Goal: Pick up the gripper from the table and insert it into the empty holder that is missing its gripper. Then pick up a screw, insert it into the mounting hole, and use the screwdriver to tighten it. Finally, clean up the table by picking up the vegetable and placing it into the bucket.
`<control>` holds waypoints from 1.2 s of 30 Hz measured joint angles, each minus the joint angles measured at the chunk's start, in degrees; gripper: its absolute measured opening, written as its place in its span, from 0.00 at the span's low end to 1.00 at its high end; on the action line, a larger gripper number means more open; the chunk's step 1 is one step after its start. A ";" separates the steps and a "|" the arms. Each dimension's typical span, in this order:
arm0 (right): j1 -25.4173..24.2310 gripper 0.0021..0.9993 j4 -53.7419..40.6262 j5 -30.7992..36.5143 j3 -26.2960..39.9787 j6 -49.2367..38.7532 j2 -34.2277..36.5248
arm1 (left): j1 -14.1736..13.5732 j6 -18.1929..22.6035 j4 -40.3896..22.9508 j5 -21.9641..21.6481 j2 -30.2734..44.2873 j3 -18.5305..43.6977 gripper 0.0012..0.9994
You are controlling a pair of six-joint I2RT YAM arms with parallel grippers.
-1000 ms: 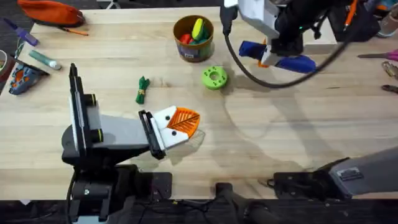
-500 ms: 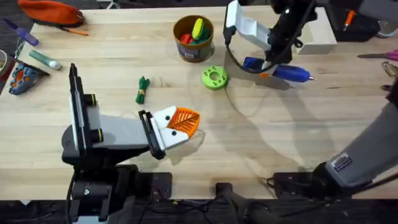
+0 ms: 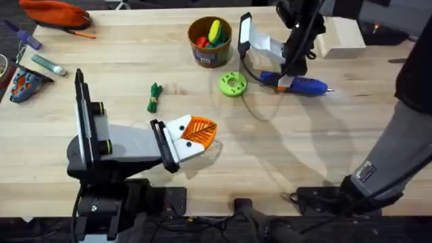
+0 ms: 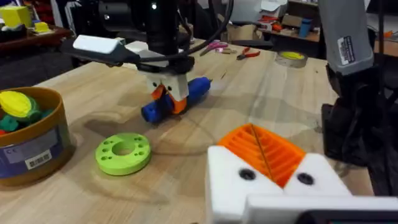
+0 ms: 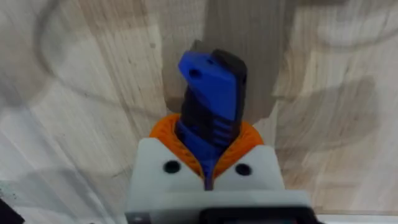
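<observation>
Toward the far right of the tabletop [image 3: 324, 135], my right jaws [image 3: 291, 71] reached straight down and were clamped on the blue screwdriver [image 3: 297, 84], which lay flat on the wood with its thin metal tip pointing right. My right wrist view showed orange pads [image 5: 177, 140] pressed against both sides of its blue body. Just left of it lay a flat green ring-shaped disc [image 3: 233, 84], and beyond that stood the mustard-yellow bucket [image 3: 210, 50], already holding colourful toys. The green vegetable [image 3: 154, 97] lay on bare wood left of the disc, well apart from the bucket. My left jaws [image 3: 196, 138] were held sideways above the middle of the table, and I believe they were together, white mounts meeting with an orange ribbed pad [image 4: 264, 149] on top, though the angle made this hard to confirm.
</observation>
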 joint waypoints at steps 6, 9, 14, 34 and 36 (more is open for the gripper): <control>0.00 0.13 0.18 0.00 0.09 0.17 -0.01 | 0.00 0.02 -0.02 -0.01 0.00 0.00 0.01; 0.00 0.55 0.26 0.14 0.10 -0.01 -0.01 | 0.00 0.01 -0.01 -0.02 -0.01 0.00 0.01; 0.00 0.98 0.57 0.24 0.46 -0.02 -0.01 | 0.00 0.01 0.00 -0.02 0.00 0.00 0.01; 2.12 0.99 0.47 0.22 0.50 7.88 -14.20 | 0.00 0.00 0.00 -0.02 -0.01 0.00 0.01; 3.03 0.99 0.52 0.22 0.50 8.41 -17.81 | 0.00 0.02 0.00 -0.02 -0.02 0.00 0.01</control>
